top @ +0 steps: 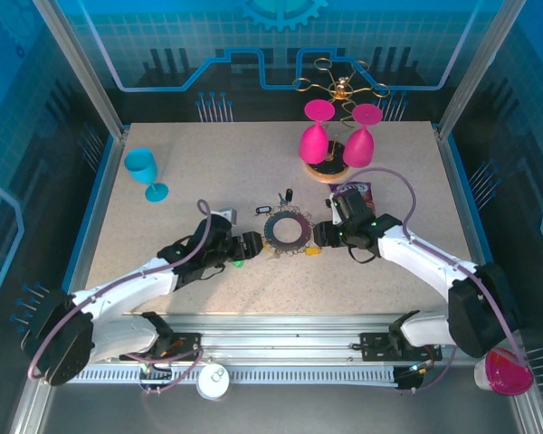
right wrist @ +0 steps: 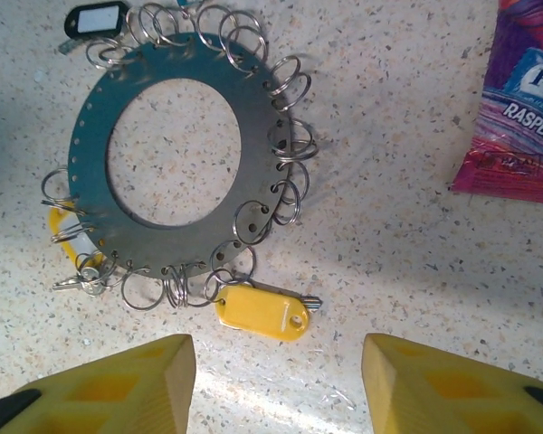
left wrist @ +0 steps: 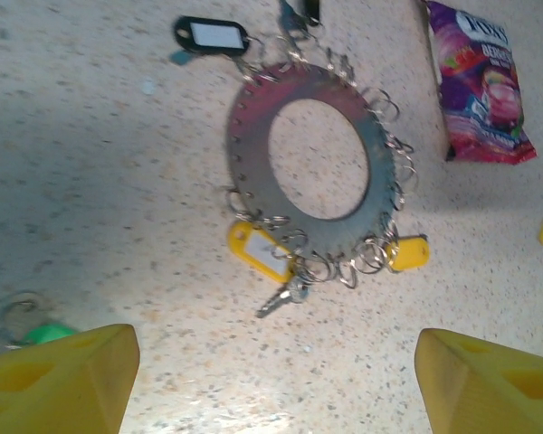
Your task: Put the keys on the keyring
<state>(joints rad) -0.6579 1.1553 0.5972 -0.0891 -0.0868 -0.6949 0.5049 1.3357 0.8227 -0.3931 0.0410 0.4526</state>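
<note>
Two spread hands, the left hand (left wrist: pixel 271 380) and right hand (right wrist: pixel 279 380), are flanking the dark flat link-fringed keyring (left wrist: pixel 249 136) lying on the speckled tabletop (left wrist: pixel 118 181); a green-headed key (left wrist: pixel 43 333) is peeking out, partly hidden by a left finger.

Keyring (right wrist: pixel 172 246): flat on speckled desk (right wrist: pixel 407 235), ahead of the jaws and reaching off to their left; rim fringed with silvery links (right wrist: pixel 285 136).
Yellow-tagged key (right wrist: pixel 262 314): just ahead of the gap between the jaws, at the ring's near edge.
Second yellow tag (right wrist: pixel 71 237): ahead-left, at the rim, small metal key (right wrist: pixel 72 285) beside it.
Black tag (right wrist: pixel 97 20): far ahead-left, beyond the ring.
Purple snack packet (right wrist: pixel 525 99): ahead-right, well apart from the ring.
Jaws: yellow, spread wide, nothing between.
</note>
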